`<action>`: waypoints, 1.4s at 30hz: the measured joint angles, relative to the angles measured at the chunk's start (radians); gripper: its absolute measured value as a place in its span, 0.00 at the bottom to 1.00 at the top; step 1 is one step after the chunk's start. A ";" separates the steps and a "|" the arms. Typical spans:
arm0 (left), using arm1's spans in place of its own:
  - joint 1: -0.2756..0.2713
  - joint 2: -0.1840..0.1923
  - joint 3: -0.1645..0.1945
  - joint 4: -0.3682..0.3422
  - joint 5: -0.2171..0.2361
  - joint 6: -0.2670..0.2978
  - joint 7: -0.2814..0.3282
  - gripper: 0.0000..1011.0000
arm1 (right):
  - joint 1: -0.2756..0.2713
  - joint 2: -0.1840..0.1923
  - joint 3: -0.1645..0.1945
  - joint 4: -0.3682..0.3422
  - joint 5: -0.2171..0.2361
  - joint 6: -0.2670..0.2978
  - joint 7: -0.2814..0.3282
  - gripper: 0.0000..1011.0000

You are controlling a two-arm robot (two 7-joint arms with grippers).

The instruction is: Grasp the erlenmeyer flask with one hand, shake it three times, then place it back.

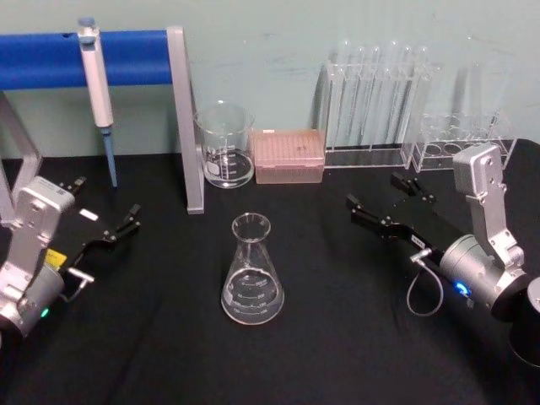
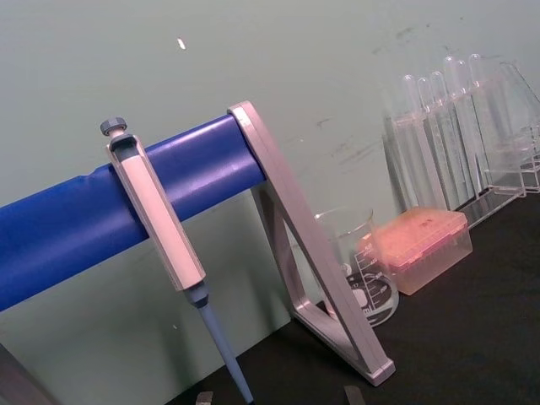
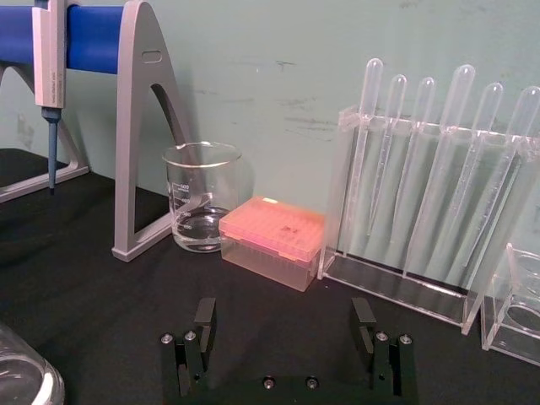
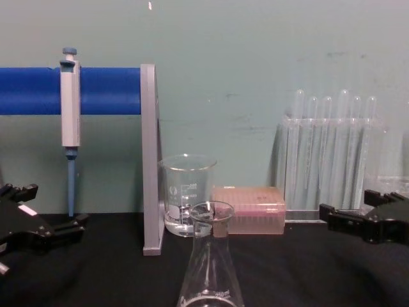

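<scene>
The erlenmeyer flask (image 1: 251, 270) stands upright on the black table, near the middle and toward the front; it is clear glass with white markings on its wide base. Its neck rises in the chest view (image 4: 211, 256), and its edge shows in the right wrist view (image 3: 21, 381). My right gripper (image 1: 374, 191), the hand on the arm with the blue light, hovers open to the right of the flask and apart from it, with nothing between its fingers (image 3: 205, 314). At the far left, my left gripper (image 1: 105, 202) is open and holds nothing.
A glass beaker (image 1: 225, 145) and a pink tip box (image 1: 288, 155) stand behind the flask. Test tubes in a clear rack (image 1: 375, 105) and a second rack (image 1: 464, 135) line the back right. A pipette (image 1: 97, 76) hangs on a blue bar with a grey leg (image 1: 187, 126).
</scene>
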 joint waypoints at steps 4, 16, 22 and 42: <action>0.000 0.000 0.000 0.000 0.000 0.000 0.000 0.99 | 0.000 0.000 0.000 0.000 0.000 0.000 0.000 0.99; 0.000 0.000 0.000 0.000 0.000 0.000 0.000 0.99 | 0.000 0.000 0.000 0.000 0.000 0.000 0.000 0.99; 0.000 0.000 0.000 0.000 0.000 0.000 0.000 0.99 | 0.000 0.000 0.000 0.000 0.000 0.000 0.000 0.99; 0.000 0.000 0.000 0.000 0.000 0.000 0.000 0.99 | 0.000 0.000 0.000 0.000 0.000 0.000 0.000 0.99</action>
